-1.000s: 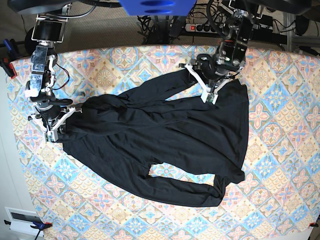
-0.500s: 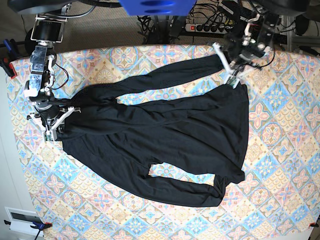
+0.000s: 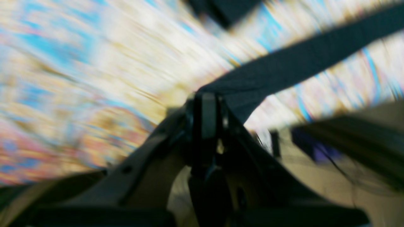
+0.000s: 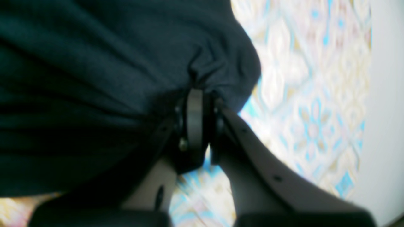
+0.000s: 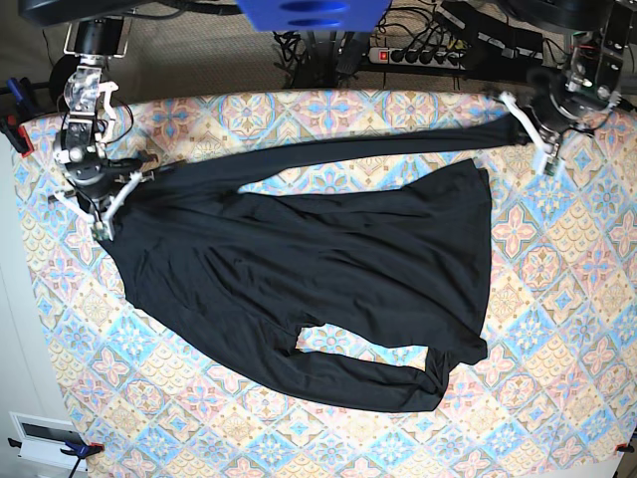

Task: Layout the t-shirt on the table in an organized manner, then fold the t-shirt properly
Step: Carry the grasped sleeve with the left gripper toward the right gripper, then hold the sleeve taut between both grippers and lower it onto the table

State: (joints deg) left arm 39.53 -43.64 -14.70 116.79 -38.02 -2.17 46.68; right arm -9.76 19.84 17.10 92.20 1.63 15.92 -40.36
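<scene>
The left claw (image 5: 538, 137) is closed on the end of one long sleeve of the t-shirt (image 5: 318, 279), with the black cloth pinched between its jaws at the far right corner of the tabletop (image 5: 557, 329) in the base view. From that claw the sleeve is drawn out as a thin, nearly straight band across the upper part of the cloth-covered surface. The right claw (image 5: 100, 204) is likewise closed on fabric, a bunched edge near the shoulder at the opposite side, as is shown in its wrist view, where gathered folds are seen running into the jaws.

The two grips are judged to be set well apart so that the garment is pulled taut between them and the sleeve is laid out straight, which belongs to the spreading stage; no fold is yet made. The body of the t-shirt is spread over the middle of the tabletop, and the second sleeve is lying bent along the lower hem, with a gap of patterned cloth showing between it and the body.

The left wrist view is heavily smeared, so only the dark band and the jaws are made out. The neckline and the exact part of the shirt held by the right claw cannot be told.
</scene>
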